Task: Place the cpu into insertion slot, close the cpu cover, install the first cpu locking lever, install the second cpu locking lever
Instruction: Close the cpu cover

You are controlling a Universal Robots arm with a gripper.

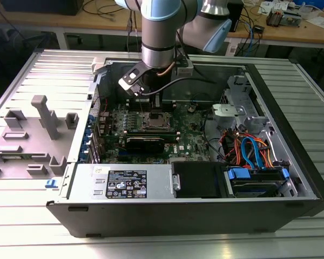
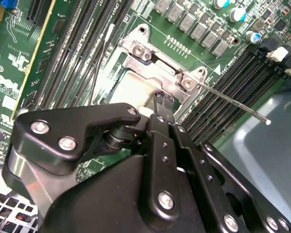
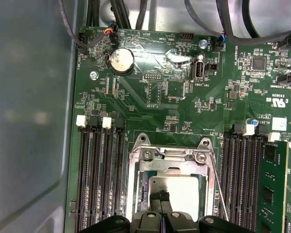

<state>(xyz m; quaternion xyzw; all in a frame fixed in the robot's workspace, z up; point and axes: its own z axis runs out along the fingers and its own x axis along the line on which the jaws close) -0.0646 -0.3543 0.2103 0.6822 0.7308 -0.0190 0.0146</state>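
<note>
Exterior view: the gripper (image 1: 150, 100) hangs low inside the open computer case (image 1: 291, 162), upper middle of the frame. It is directly over the insertion slot (image 1: 154, 121) at the centre of the green board.

Second wrist view: the fingertips are drawn together with nothing visible between them. They are just above or touching the cpu (image 2: 128, 92) (cannot tell which). The chip's top is plain, bright silver-grey, and it lies flat in the slot. The cpu cover (image 2: 157, 68) appears laid down across the chip's edge. One locking lever (image 2: 233, 103), a thin wire rod, stands clear of the frame, unlatched.

First wrist view: the chip shows through the cover's window, square to the frame, and the rod splays out beside it.

Judgement: placing looks done and the cover is probably down, so lever work is the step in hand. That calls for catching a thin, springy rod and swinging it under its hook, with little margin for slip.
</note>
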